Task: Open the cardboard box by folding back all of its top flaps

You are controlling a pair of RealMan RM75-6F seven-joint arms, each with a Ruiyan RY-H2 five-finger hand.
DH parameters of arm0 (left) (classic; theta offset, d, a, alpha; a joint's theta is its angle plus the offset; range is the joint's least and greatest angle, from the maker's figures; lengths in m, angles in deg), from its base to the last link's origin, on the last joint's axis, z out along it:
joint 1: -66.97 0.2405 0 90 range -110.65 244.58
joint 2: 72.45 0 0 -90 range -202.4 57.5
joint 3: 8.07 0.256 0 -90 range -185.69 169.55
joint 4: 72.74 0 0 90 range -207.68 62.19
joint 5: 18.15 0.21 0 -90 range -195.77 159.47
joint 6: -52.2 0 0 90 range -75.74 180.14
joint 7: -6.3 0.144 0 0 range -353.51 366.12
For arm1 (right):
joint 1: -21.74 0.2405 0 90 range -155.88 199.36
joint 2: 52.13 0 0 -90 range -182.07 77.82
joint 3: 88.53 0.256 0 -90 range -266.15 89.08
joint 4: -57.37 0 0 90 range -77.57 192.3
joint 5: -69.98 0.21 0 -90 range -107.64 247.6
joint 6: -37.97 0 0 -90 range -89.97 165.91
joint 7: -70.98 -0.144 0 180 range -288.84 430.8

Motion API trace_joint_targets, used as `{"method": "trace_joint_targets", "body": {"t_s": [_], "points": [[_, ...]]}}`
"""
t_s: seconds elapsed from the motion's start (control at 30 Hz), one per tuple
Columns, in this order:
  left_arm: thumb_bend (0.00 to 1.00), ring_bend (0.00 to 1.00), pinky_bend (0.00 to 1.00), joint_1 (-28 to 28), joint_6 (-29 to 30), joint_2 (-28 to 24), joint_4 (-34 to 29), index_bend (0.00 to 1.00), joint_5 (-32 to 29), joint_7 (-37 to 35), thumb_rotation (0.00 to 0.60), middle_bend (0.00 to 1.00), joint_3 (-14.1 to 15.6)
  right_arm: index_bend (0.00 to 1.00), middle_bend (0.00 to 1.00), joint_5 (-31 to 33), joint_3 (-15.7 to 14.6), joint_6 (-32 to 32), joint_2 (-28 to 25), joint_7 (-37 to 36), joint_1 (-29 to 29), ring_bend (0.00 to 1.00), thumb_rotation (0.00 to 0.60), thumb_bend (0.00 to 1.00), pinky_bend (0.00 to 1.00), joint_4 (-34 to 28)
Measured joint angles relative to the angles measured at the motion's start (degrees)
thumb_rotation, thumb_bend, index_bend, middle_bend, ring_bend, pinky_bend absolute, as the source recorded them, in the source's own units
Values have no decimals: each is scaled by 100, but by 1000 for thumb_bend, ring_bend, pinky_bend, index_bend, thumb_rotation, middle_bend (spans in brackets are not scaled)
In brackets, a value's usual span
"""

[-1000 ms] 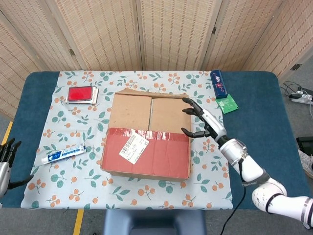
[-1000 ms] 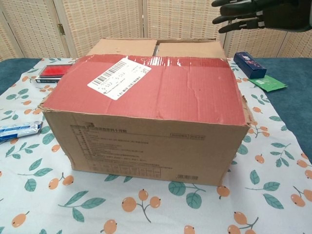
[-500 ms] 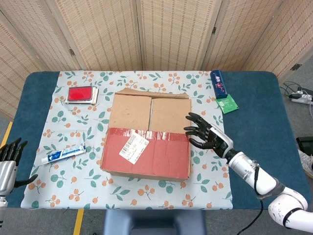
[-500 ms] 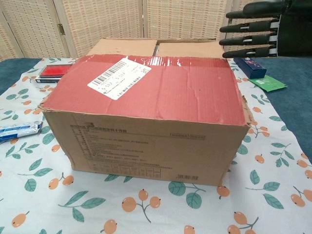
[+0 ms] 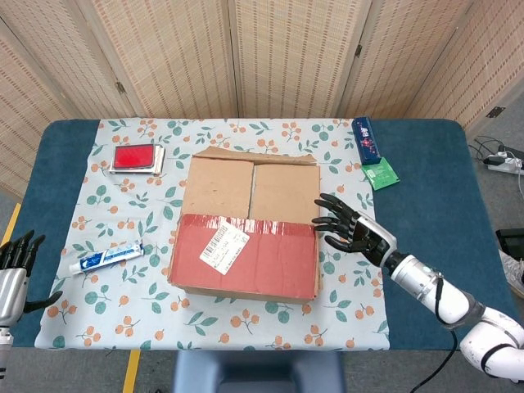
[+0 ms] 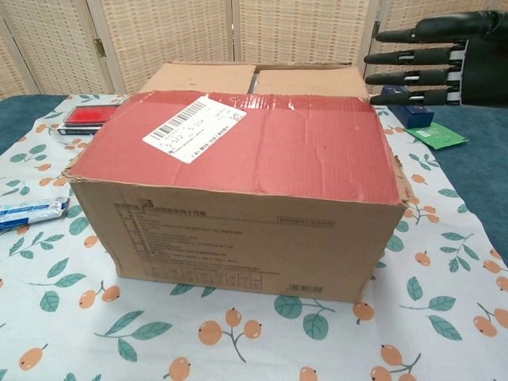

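The cardboard box (image 5: 246, 227) (image 6: 238, 175) stands mid-table with its top closed. A red-taped front flap (image 5: 246, 258) bearing a white barcode label (image 6: 193, 125) covers the near half; two plain brown flaps (image 5: 250, 187) lie flat behind it. My right hand (image 5: 352, 231) (image 6: 444, 59) hovers just off the box's right edge, fingers spread and pointing at the box, holding nothing. Empty and with fingers apart, my left hand (image 5: 15, 266) hangs beyond the table's left front edge, far from the box.
A red flat case (image 5: 135, 157) lies back left, a toothpaste tube (image 5: 106, 257) front left. A blue box (image 5: 367, 139) and a green packet (image 5: 380, 173) lie back right. A floral cloth (image 5: 123, 205) covers the table; folding screens stand behind.
My right hand has drawn back toward the near right and lowered beside the box's right edge, fingers straightening. My left hand has barely moved at the left edge.
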Motion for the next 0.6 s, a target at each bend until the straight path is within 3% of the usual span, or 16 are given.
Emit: {"method": "trace_joint_targets", "body": {"t_s": [0.23,0.6], "points": [[135,59,0,-17,-34,14,13,0,-36,26,600,37,-3,0,56,-115,-482,476,8,-502,398,180,600,394,164,386],[135,58,0,-22,-46,12,46,0,-98,9,600,37,-24,0,45,146,-900,640,287,-922,796,176,600,394,164,791]]}}
